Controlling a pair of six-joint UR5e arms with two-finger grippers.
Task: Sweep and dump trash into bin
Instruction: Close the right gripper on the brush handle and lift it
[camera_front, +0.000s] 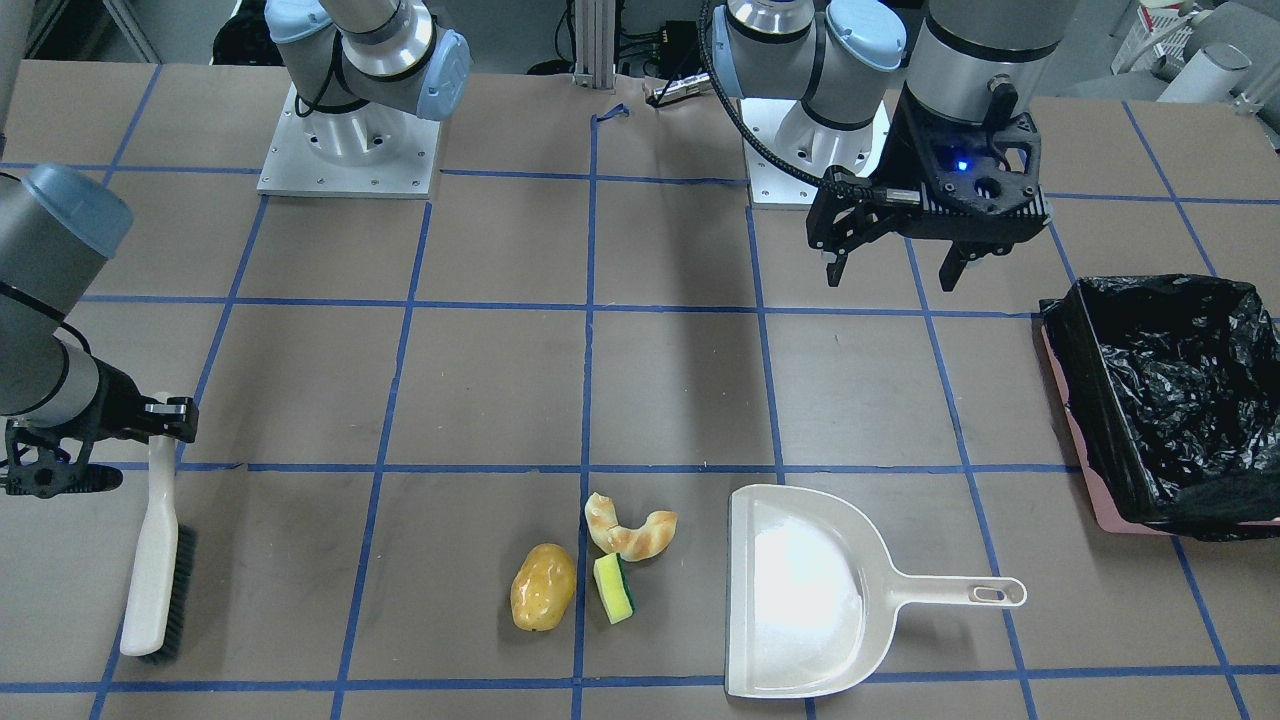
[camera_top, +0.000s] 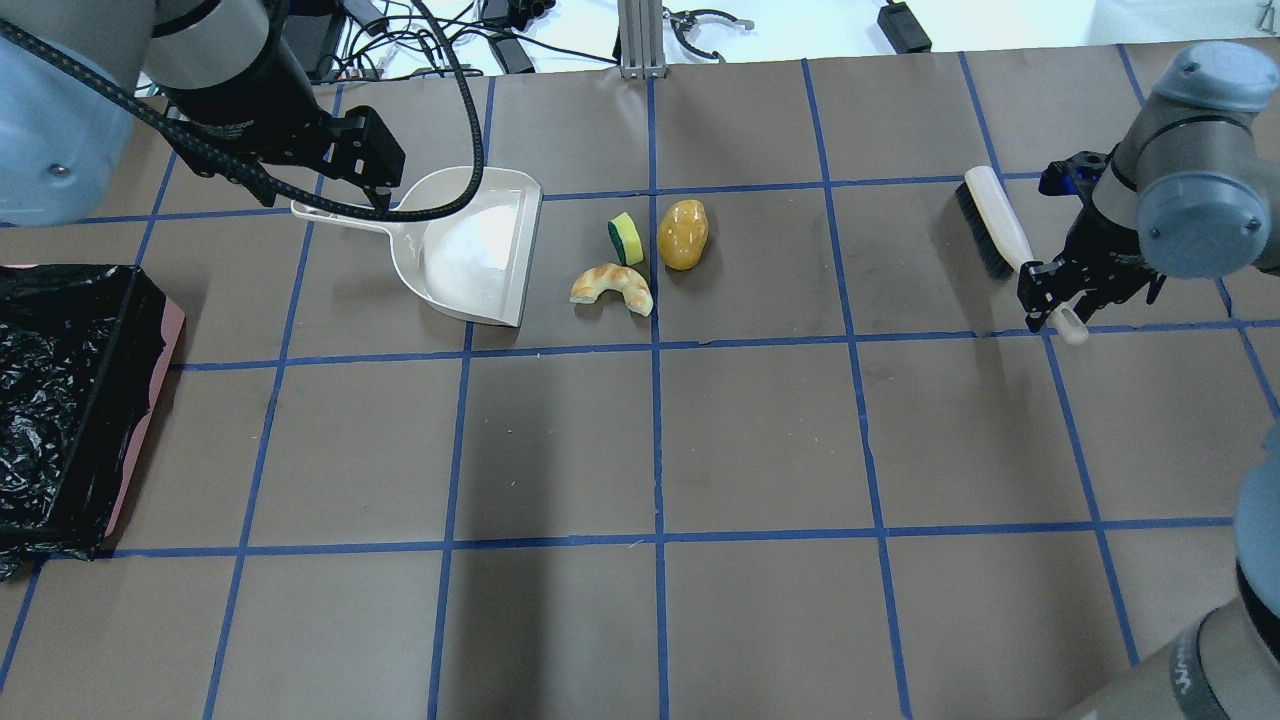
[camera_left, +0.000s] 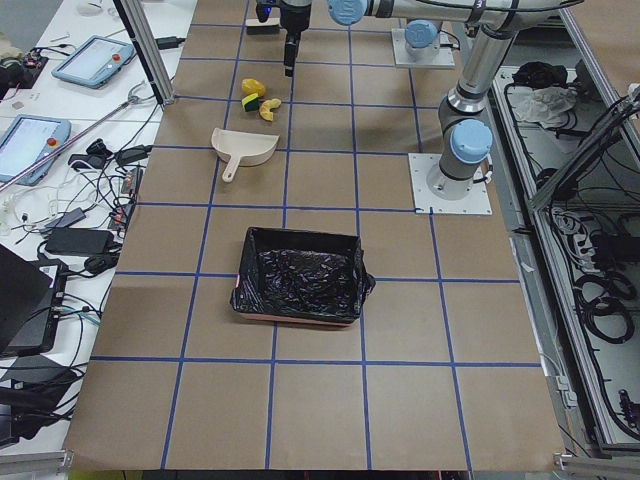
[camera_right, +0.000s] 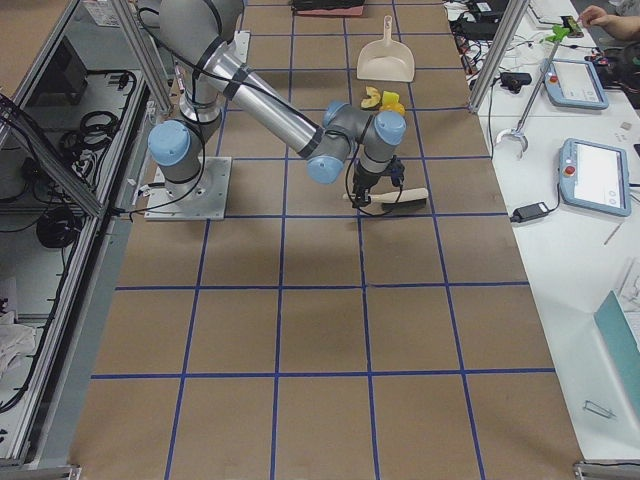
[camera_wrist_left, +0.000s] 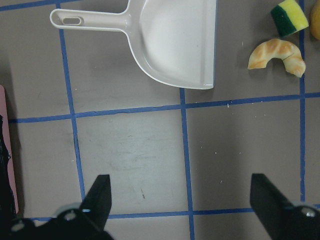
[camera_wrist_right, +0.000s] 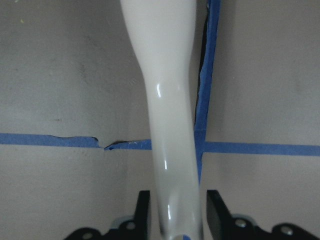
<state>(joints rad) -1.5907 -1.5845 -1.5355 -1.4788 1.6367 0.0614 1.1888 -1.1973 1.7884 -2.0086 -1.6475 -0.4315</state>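
Observation:
The trash lies together on the table: a potato (camera_front: 543, 587), a croissant-like bread piece (camera_front: 630, 530) and a yellow-green sponge (camera_front: 613, 588). A beige dustpan (camera_front: 800, 590) rests just beside them, its mouth facing them. The bin (camera_front: 1100, 400), pink with a black bag, stands at the table end on my left arm's side. My left gripper (camera_front: 890, 282) hangs open and empty above the table, between the dustpan and the robot's base. My right gripper (camera_wrist_right: 177, 210) is closing on the handle of the hand brush (camera_front: 155, 570), which lies on the table away from the trash.
The brown table (camera_top: 760, 440) is marked with blue tape lines. Both arm bases (camera_front: 350, 150) stand at the robot's edge. Tablets and cables (camera_left: 80, 160) lie on a side bench beyond the table.

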